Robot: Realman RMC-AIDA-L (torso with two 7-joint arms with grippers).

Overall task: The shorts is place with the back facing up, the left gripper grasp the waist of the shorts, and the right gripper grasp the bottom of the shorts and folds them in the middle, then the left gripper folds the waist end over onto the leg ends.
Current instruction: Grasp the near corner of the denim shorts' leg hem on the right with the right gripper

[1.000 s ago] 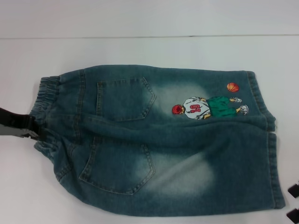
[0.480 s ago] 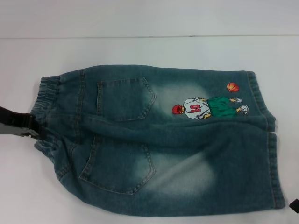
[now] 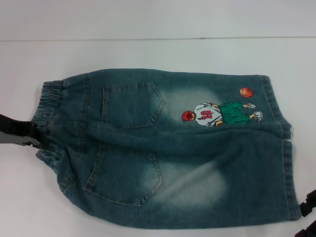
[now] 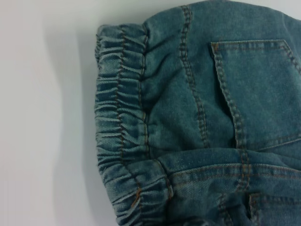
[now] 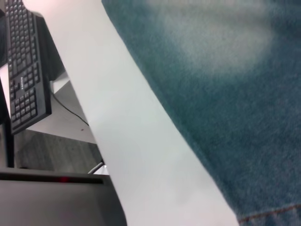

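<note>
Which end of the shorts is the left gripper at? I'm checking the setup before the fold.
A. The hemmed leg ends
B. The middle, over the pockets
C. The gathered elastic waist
C: in the head view the left gripper sits at the ruched waist of the shorts, far from the leg ends.

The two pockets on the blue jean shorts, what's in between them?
In the head view, only a creased ridge of faded denim lies between the upper patch pocket and the lower patch pocket of the shorts.

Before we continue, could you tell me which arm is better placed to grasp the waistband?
Left: the left gripper already sits at the shorts' elastic waistband, while the right gripper is by the leg hems.
</note>
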